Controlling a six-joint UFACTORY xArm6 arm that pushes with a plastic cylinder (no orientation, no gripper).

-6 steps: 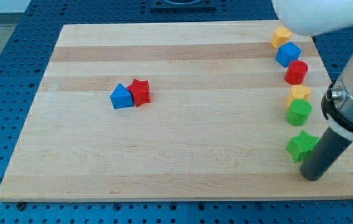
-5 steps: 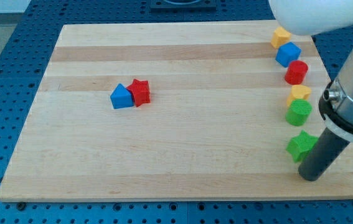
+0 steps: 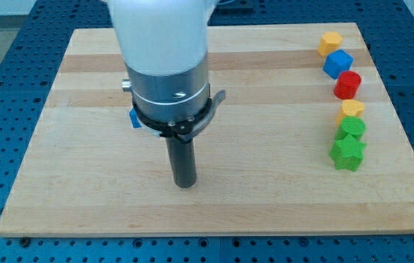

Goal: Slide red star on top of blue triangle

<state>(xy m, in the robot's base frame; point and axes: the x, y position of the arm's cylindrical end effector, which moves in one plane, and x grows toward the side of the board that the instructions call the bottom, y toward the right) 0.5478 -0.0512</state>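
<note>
My tip (image 3: 185, 183) rests on the wooden board (image 3: 82, 197) at the view's lower middle. The arm's wide body stands over the spot where the blue triangle and red star lie. Only a small blue sliver of the blue triangle (image 3: 132, 117) shows at the arm's left edge, above and left of the tip. The red star is hidden behind the arm.
A column of blocks runs down the board's right side: a yellow block (image 3: 330, 42), a blue cube (image 3: 338, 63), a red cylinder (image 3: 348, 85), a small yellow block (image 3: 352, 109), a green cylinder (image 3: 352, 127) and a green star (image 3: 347, 153) touching it.
The arm has swung from the board's lower right to the middle left, and now covers the red star and most of the blue triangle. The green star sits higher, against the green cylinder.
</note>
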